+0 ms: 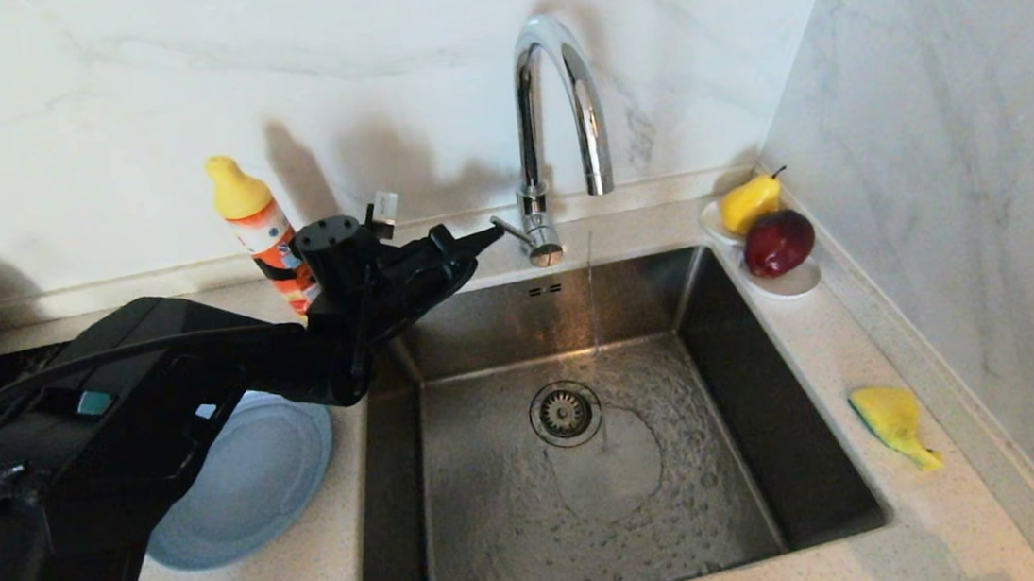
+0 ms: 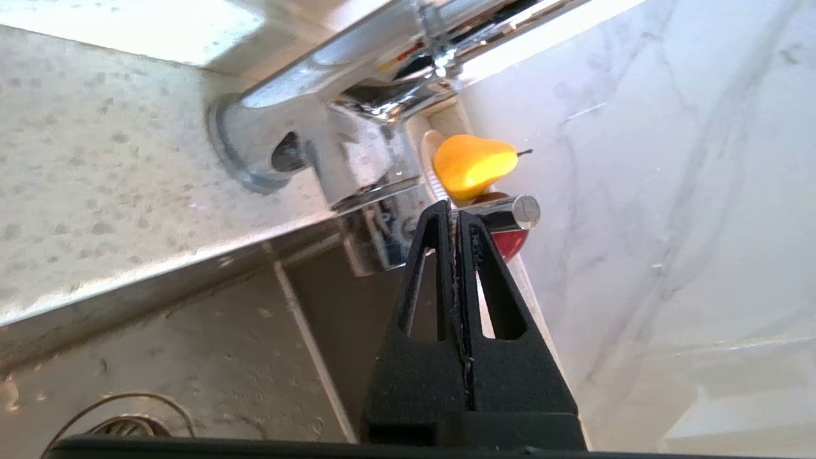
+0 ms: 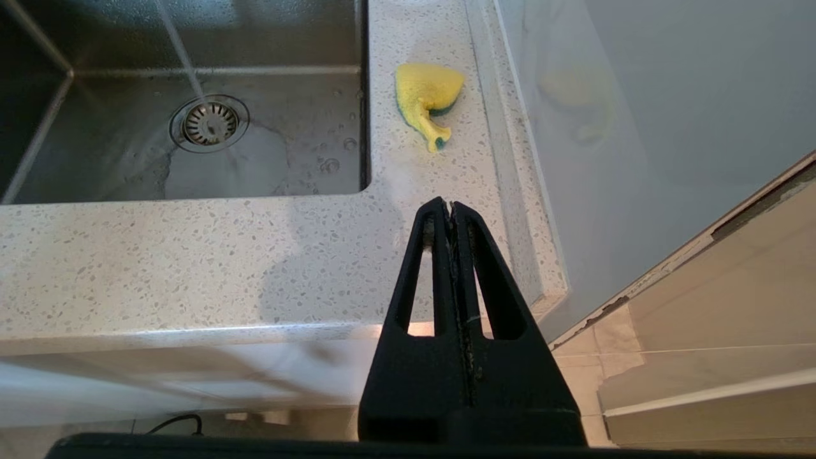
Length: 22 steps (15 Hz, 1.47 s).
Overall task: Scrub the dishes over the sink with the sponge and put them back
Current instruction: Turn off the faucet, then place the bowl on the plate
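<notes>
A grey-blue plate (image 1: 251,487) lies on the counter left of the sink (image 1: 731,346), partly hidden under my left arm. The yellow sponge (image 1: 892,420) with its green face rests on the counter right of the sink, also seen from the right wrist (image 3: 426,95). My left gripper (image 1: 491,233) is shut and empty, its tips (image 2: 454,213) against the chrome tap's lever (image 2: 517,211). Water runs from the tap (image 1: 556,106) into the basin. My right gripper (image 3: 450,207) is shut and empty, parked over the counter's front edge.
An orange bottle with a yellow cap (image 1: 259,225) stands at the back left, behind my left arm. A white saucer (image 1: 791,281) with a pear (image 1: 750,202) and an apple (image 1: 778,242) sits at the sink's back right corner. A marble wall closes the right side.
</notes>
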{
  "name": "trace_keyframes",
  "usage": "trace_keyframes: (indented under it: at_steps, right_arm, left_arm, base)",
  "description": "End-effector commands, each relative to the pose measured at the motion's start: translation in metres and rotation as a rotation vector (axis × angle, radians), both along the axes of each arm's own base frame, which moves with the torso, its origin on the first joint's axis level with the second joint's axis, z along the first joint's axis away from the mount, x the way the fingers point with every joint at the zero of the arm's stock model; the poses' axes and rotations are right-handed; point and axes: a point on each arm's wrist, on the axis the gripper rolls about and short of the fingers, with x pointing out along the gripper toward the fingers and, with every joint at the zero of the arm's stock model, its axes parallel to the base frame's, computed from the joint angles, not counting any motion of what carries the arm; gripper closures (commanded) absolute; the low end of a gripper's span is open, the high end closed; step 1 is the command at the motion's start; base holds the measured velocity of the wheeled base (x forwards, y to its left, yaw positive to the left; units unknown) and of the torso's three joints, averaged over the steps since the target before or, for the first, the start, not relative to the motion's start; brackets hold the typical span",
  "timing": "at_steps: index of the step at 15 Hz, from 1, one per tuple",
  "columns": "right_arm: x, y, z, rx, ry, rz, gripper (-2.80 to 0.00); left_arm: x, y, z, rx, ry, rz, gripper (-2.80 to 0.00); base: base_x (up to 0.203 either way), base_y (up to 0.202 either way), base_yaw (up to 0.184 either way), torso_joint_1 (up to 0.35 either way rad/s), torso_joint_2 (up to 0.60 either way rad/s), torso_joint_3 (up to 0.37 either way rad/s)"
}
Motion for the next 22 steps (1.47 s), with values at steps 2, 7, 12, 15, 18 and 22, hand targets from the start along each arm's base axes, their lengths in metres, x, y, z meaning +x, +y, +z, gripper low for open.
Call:
trace_keyframes:
  at_steps: [2,7,12,15,18,22]
  right_arm:
    - [0.000,0.000,0.000,0.000,-0.001,0.000,0.00]
    - [0.000,0.000,0.000,0.000,-0.001,0.000,0.00]
    - [0.000,0.000,0.000,0.001,-0.001,0.000,0.00]
    - [0.000,0.000,0.000,0.000,-0.002,0.000,0.00]
    - [0.000,0.000,0.000,0.000,-0.002,0.000,0.00]
    - [0.000,0.000,0.000,0.000,-0.001,0.000,0.00]
  left_arm:
    - [-0.006,0.002,0.013,-0.011,-0.027,-0.006,0.00]
    - [-0.056,0.025,0.030,-0.010,-0.038,0.014,0.00]
    - [-0.132,0.087,0.102,0.060,-0.094,0.153,0.00]
    - [-0.178,0.107,0.123,0.303,-0.017,0.403,0.00]
    - [-0.230,0.123,0.152,0.485,-0.026,0.794,0.00]
    - [-0.282,0.142,0.186,0.671,-0.005,1.320,0.00]
  base:
    - [0.000,0.000,0.000,0.000,0.00,0.000]
    - [0.000,0.000,0.000,0.000,0.00,0.000]
    - [0.000,0.000,0.000,0.000,0.00,0.000]
    - [0.000,0.000,0.000,0.000,0.00,0.000]
    - [0.000,0.000,0.000,0.000,0.00,0.000]
    - [0.000,0.000,0.000,0.000,0.00,0.000]
